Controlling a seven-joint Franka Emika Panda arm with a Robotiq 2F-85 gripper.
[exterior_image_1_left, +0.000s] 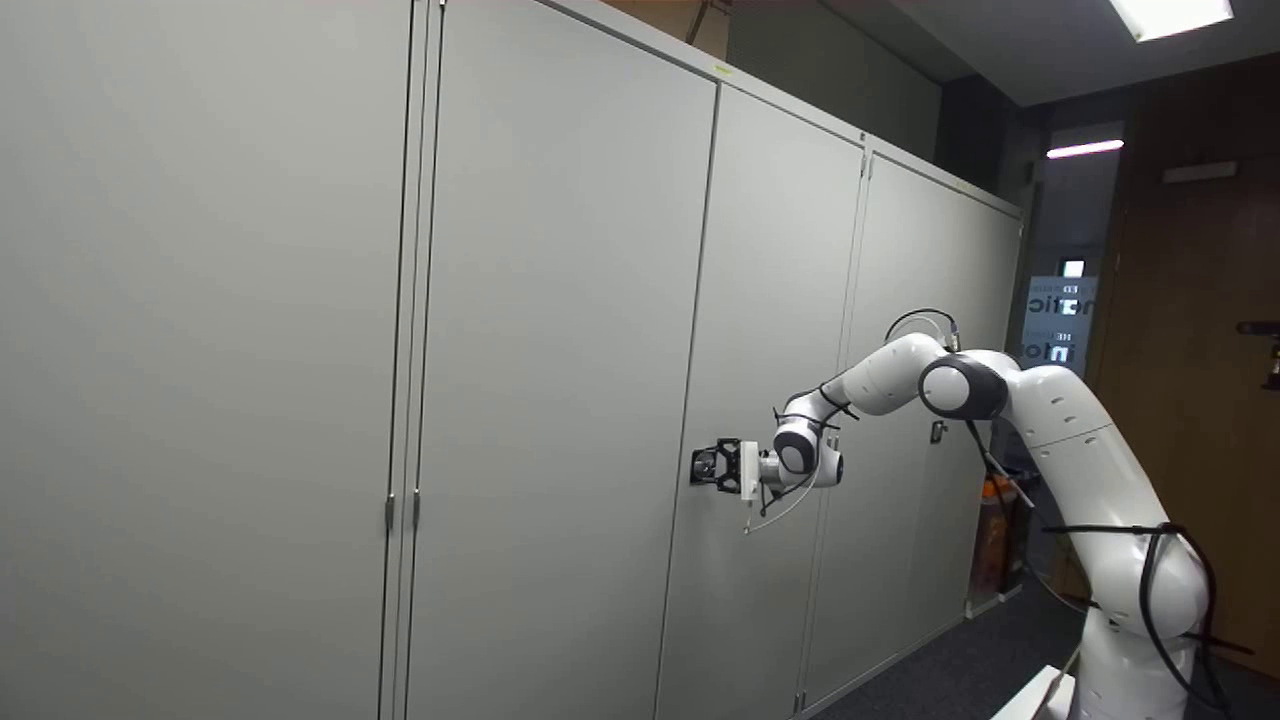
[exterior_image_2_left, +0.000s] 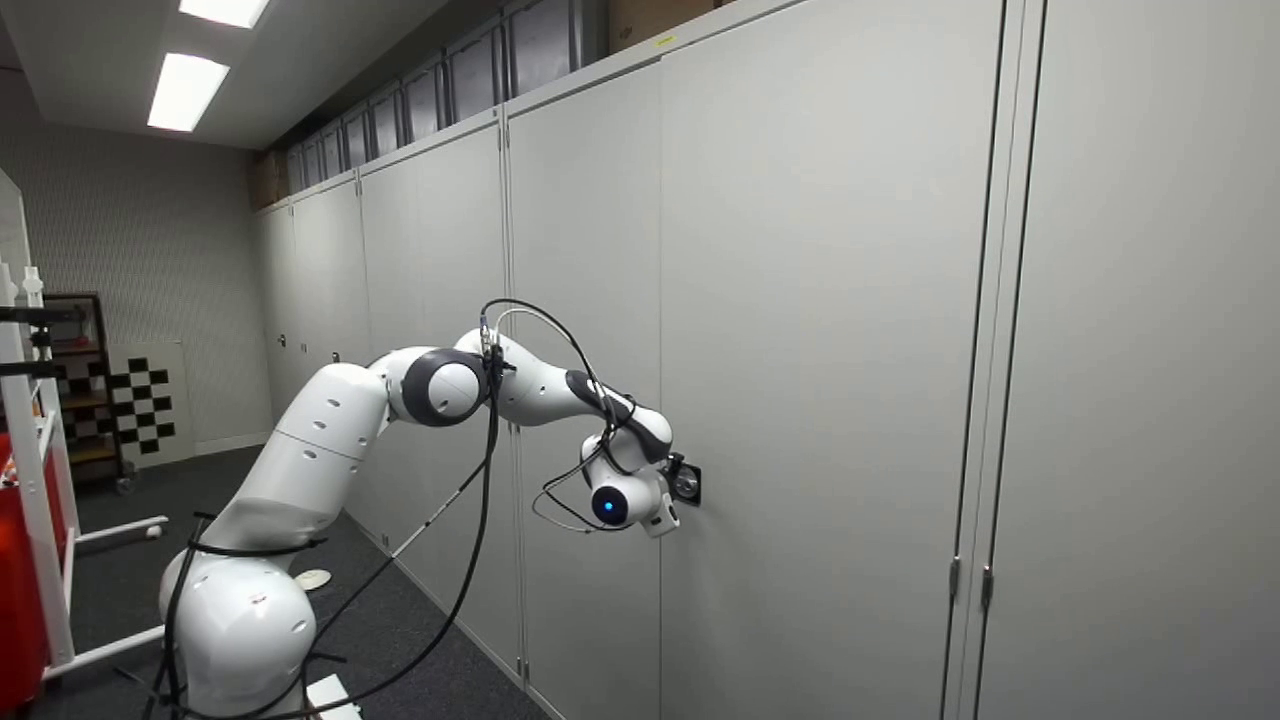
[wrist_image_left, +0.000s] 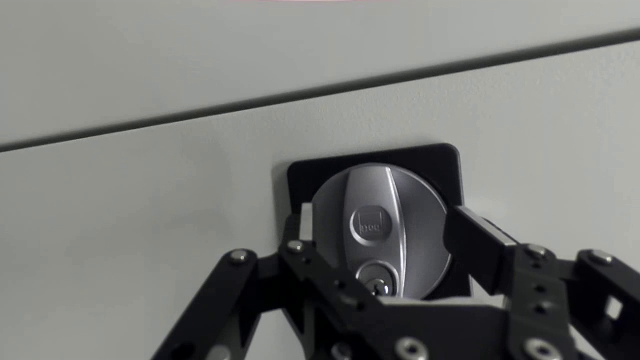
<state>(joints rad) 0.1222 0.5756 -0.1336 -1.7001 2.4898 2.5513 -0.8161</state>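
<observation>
We're at the knob (wrist_image_left: 382, 230) on the cabinet (exterior_image_1_left: 560, 300); we read the step in hand as lining up on it, no grip taken yet. It sits on a black plate (wrist_image_left: 415, 155) in the door (wrist_image_left: 150, 225), just beside the seam (wrist_image_left: 320, 92), right of it in both exterior views. Our gripper (wrist_image_left: 383, 215) is spread: in the wrist view one finger (wrist_image_left: 306, 222) stands at each edge of the disc (wrist_image_left: 425, 215), and the ridge (wrist_image_left: 370, 255) lies between them with a gap on both sides, so we aren't pinching it. Whether either finger grazes disc or plate, we can't tell. Ridge runs roughly square to the seam, one end pointing at it; badge (wrist_image_left: 371, 223) partway along, lock (wrist_image_left: 378, 286) toward the far end. Ridge looks slightly nearer the left-hand finger in that view, so we'd say the next move calls for a small centring shift, wrist square to the door, then an even close on the ridge's two sides. We'd check reach first: too shallow and the fingers could skate off what looks like smooth metal, too deep and they could jam on the disc. Arm (exterior_image_1_left: 1060, 410) has cables (exterior_image_2_left: 494, 375) strung along it, so we'd mind slack on any wrist roll
</observation>
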